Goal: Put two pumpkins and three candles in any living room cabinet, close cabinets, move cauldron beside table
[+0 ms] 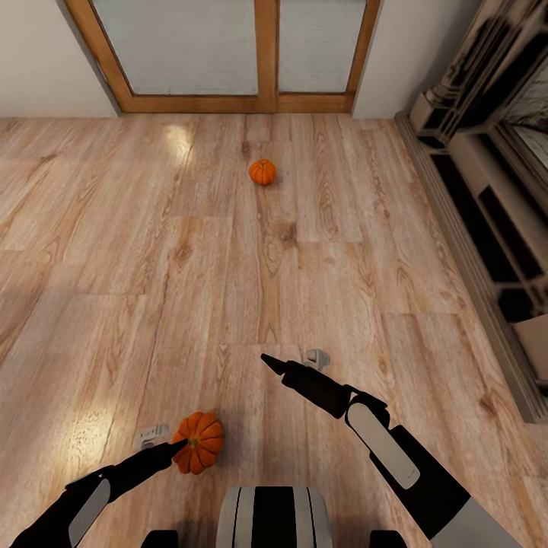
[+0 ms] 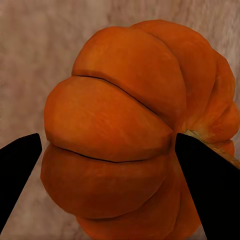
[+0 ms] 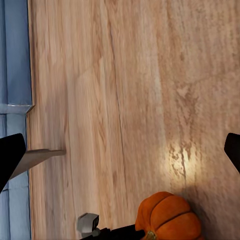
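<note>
Left gripper (image 1: 181, 444) grasped the near pumpkin (image 1: 199, 442), fingers (image 2: 20, 170) on either side of it, low over the floor (image 1: 114, 251). Right gripper (image 1: 268, 361) hung spread wide, holding nothing. Far pumpkin (image 1: 262, 172) sat on the floor near the door (image 1: 228, 53)

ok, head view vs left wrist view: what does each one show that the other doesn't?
Head view alone: the far pumpkin lying on the wood floor near the wood-framed doors, the right gripper with nothing between its fingers, and the fireplace surround. Left wrist view alone: the near pumpkin's ribs close up. Both: the near pumpkin between the left gripper's fingers.
</note>
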You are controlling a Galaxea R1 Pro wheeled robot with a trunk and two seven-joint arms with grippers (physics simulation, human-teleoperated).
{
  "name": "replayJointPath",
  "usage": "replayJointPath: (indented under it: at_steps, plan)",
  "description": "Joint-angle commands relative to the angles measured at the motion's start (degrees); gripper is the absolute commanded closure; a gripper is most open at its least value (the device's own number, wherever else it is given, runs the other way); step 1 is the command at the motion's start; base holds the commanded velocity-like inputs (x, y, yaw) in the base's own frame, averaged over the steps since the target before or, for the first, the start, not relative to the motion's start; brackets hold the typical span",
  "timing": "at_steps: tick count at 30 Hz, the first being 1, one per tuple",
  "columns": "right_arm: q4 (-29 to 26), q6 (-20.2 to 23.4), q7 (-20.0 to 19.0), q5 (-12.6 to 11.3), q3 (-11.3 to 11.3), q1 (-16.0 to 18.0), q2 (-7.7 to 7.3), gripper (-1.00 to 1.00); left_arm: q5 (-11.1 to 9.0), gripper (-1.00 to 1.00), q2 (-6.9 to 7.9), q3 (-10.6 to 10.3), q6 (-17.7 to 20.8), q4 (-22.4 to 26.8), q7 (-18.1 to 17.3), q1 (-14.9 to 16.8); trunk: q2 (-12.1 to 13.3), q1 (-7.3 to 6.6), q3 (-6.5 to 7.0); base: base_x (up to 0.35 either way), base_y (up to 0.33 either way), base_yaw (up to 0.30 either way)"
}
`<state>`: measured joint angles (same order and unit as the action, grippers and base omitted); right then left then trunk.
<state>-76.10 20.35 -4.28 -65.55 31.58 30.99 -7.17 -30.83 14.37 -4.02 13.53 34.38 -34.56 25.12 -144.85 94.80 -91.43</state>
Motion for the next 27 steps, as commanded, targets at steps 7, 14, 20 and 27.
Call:
replayJointPath:
  at_steps: [7,14,20,27]
  plan:
    - [0.1,0.1,-0.1,-0.3,0.0,0.0,-0.04,-1.00,-0.3,1.00,0.04,0.0,0.4,0.0,0.0,0.0,0.0,0.00,-0.03,0.000,0.000,0.000]
    - [0.1,0.1,-0.1,-0.3,0.0,0.0,-0.04,-1.00,-0.3,1.00,0.04,0.0,0.4,0.0,0.0,0.0,0.0,0.00,-0.03,0.000,0.000,0.000]
    - [0.0,0.0,-0.2,-0.3,0.0,0.0,-0.04,-1.00,-0.3,1.00,0.04,0.0,0.4,0.0,0.0,0.0,0.0,0.00,-0.03,0.000,0.000,0.000]
    - [0.0,0.0,-1.4,-0.3,0.0,0.0,-0.04,-1.00,-0.3,1.00,0.04,0.0,0.4,0.0,-0.3,0.0,0.0,0.00,-0.03,0.000,0.000,0.000]
